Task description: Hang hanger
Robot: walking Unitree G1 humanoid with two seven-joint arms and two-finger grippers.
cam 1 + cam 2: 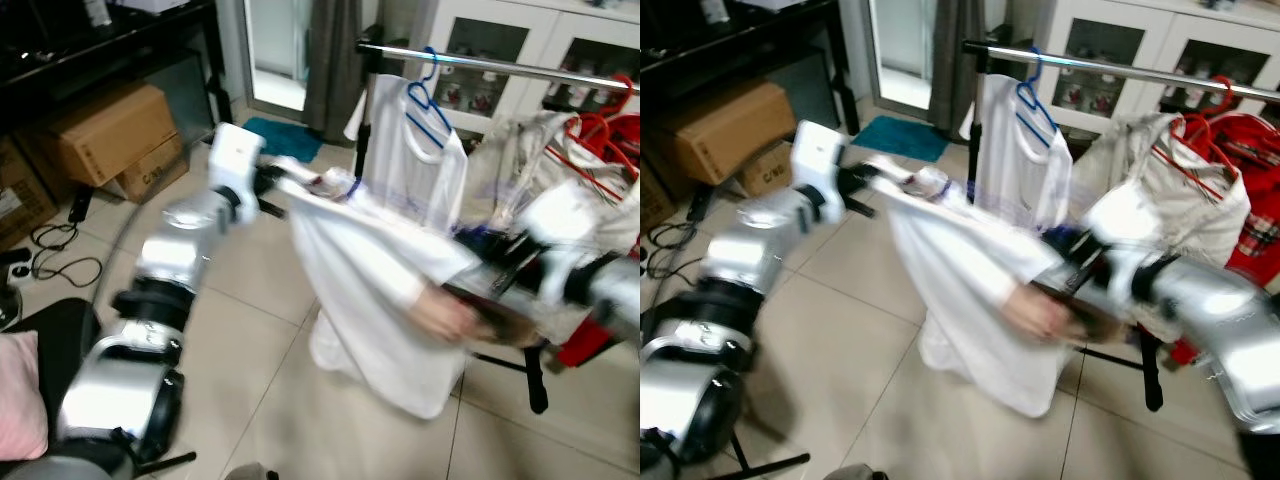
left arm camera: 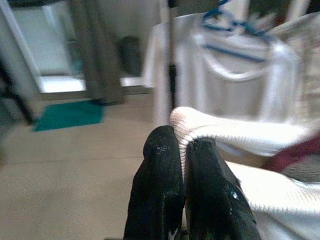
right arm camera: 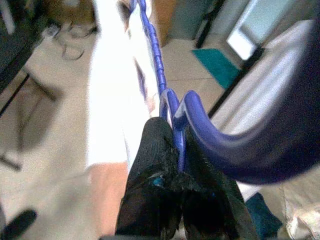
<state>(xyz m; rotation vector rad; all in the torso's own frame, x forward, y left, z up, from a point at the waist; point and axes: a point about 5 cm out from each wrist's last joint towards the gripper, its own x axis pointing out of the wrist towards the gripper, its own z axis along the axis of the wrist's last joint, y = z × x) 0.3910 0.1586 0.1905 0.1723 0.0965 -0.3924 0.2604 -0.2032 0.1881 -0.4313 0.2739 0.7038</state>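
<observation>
Mid-carry in front of the chrome clothes rail point(image 1: 520, 68); a soft white knit garment point(image 1: 375, 290) stretched between both arms, sagging low toward the pale tiled floor point(image 1: 250, 330). Left pincer point(image 2: 184, 150) pressed tight on a ribbed white cuff or hem of that cloth, fingers all but touching with the fabric squeezed between; in the head views that grip sits out to the left, level with the rail's upright. Right pincer point(image 3: 175, 145) clamped on a glossy purple-blue plastic hanger point(image 3: 165, 95), held just below the hook, the notched arm running away under the white cloth; hook curling large and blurred close to the lens. Garment apparently on this hanger, though motion blur in the head views hides how well seated.

Likely handling: hanger light, stiff, smooth and a bit slippery, so best gripped at the neck under the hook, as now; cloth limp, stretchy, prone to sliding off a shoulder if tilted.

Already on the rail: a white shirt on a blue wire-thin hanger point(image 1: 428, 100); further right, red hangers point(image 1: 600, 130) with pale and red clothes. Brown cardboard boxes point(image 1: 110, 135) on the floor to the left, a teal mat point(image 1: 283, 136) near the doorway.
</observation>
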